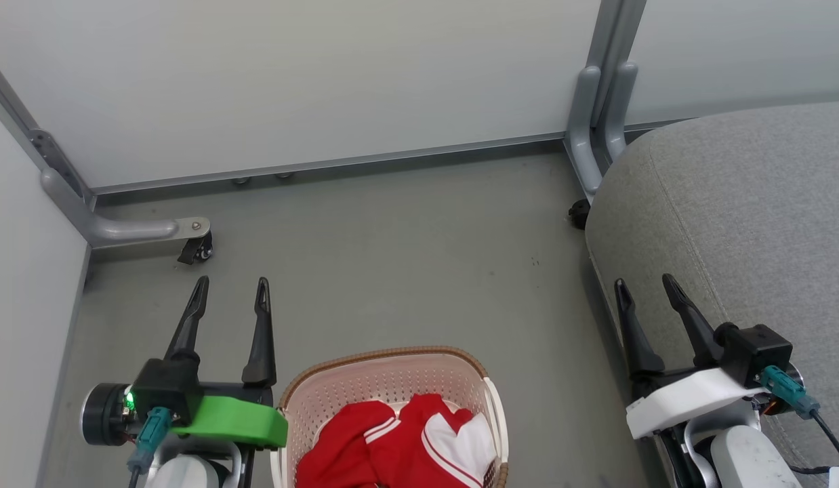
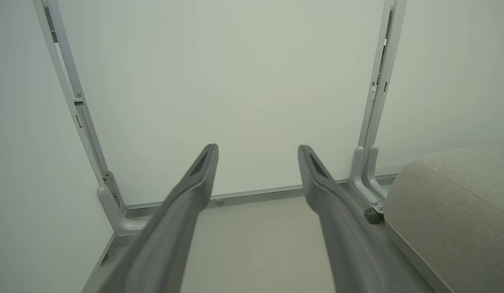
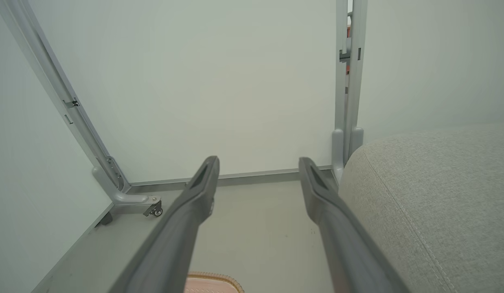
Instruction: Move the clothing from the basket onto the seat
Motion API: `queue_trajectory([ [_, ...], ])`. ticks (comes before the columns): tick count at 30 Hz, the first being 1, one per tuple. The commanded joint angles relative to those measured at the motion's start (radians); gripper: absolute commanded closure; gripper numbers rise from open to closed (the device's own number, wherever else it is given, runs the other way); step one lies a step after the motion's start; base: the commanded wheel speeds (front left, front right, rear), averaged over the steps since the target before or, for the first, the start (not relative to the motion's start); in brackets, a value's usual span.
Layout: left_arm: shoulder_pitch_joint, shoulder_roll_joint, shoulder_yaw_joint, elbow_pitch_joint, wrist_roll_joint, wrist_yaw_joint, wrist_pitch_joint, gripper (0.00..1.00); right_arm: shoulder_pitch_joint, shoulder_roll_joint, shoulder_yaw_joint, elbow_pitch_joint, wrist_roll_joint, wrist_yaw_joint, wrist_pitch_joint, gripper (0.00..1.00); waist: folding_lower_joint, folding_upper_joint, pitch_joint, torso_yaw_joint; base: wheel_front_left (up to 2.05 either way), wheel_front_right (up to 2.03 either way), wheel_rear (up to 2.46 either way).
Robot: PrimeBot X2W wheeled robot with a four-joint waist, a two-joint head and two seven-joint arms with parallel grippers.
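Now the clothing (image 1: 399,447) lies in the basket (image 1: 385,356), just right of the left end effector (image 1: 232,291) — the right end effector (image 1: 643,288) is farther; both are spread, empty.

Bare floor (image 1: 406,257) lies ahead, hemmed by partition wall (image 1: 291,74), caster foot (image 1: 189,237) and seat (image 1: 745,224).
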Motion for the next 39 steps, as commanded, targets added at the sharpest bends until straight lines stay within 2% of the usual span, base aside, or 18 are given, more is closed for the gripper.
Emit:
queue_trajectory([
  [1,-0.017,0.007,-0.001,-0.001,0.019,0.007,-0.007,0.00,-0.013,-0.006,0.001,-0.002,-0.022,0.000,-0.009,0.00,0.0000,0.0082,0.000,0.001,0.00,0.00,0.00],
  [9,-0.019,0.007,-0.004,0.003,0.050,0.004,-0.023,0.00,-0.016,-0.007,0.004,0.003,-0.072,0.000,-0.023,0.00,0.0000,0.0088,0.003,0.007,0.00,0.00,0.00],
  [39,-0.028,0.007,0.003,0.032,0.017,-0.005,-0.021,0.00,-0.022,-0.007,-0.012,0.037,-0.057,0.000,-0.022,0.00,0.0000,0.0088,0.010,0.007,0.00,0.00,0.00],
])
